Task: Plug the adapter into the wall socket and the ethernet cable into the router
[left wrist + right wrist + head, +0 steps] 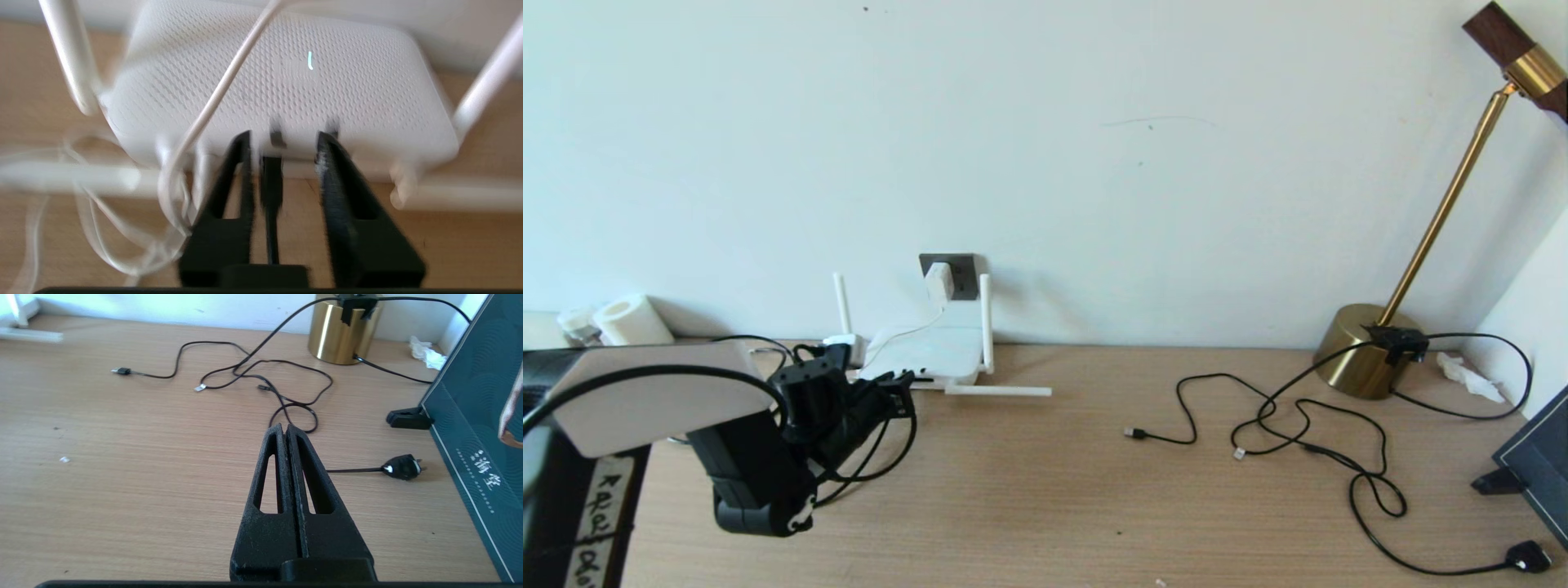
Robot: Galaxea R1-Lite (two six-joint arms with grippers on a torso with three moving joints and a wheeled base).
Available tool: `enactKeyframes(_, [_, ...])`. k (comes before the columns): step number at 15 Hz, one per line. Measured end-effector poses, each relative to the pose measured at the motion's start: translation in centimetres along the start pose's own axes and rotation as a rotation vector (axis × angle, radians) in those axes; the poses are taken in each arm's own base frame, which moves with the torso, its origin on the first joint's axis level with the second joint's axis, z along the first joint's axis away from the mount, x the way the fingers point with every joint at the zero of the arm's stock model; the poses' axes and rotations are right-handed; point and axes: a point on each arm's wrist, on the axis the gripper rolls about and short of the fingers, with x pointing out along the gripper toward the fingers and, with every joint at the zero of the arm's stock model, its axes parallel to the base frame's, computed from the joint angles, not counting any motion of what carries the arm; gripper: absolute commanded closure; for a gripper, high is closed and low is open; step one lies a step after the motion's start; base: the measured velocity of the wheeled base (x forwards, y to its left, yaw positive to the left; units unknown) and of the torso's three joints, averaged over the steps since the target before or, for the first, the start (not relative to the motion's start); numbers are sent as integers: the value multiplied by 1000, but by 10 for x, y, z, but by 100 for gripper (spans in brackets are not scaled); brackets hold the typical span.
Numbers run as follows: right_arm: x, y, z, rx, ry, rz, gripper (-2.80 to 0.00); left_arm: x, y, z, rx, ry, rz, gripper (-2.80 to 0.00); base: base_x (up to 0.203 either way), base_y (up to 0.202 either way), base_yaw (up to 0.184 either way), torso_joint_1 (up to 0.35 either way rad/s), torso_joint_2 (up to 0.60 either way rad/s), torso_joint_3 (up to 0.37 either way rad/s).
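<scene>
Adapter (938, 282) sits in socket (961, 272) on wall above router (935, 353). Left gripper (282, 141) at router's port edge, jaws parted, ethernet cable (271, 192) running between them, untouched by either finger, plug end at port. Right gripper (284, 430) over bare desk (122, 465), jaws closed, empty.

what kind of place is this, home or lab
Probably a home desk or study corner: a wooden desk against a plain wall, with a brass desk lamp, a white router and a wall socket.
</scene>
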Motion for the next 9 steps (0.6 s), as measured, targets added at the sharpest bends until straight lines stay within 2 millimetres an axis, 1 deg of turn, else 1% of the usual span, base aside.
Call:
enactKeyframes(3, [0, 0, 0, 0, 0, 0, 0, -4, -1, -4, 3, 17, -3, -280, 0, 0, 0, 0, 0, 0])
enactKeyframes(6, [0, 0, 0, 0, 0, 0, 0, -14, -2, -8, 3, 43, -6, -280, 0, 0, 0, 0, 0, 0])
enactKeyframes(8, [0, 0, 0, 0, 0, 0, 0, -29, -8, -1, 6, 42, -26, -280, 0, 0, 0, 0, 0, 0])
enactKeyframes(9, [0, 0, 0, 0, 0, 0, 0, -40, -15, 8, 9, 30, -46, -280, 0, 0, 0, 0, 0, 0])
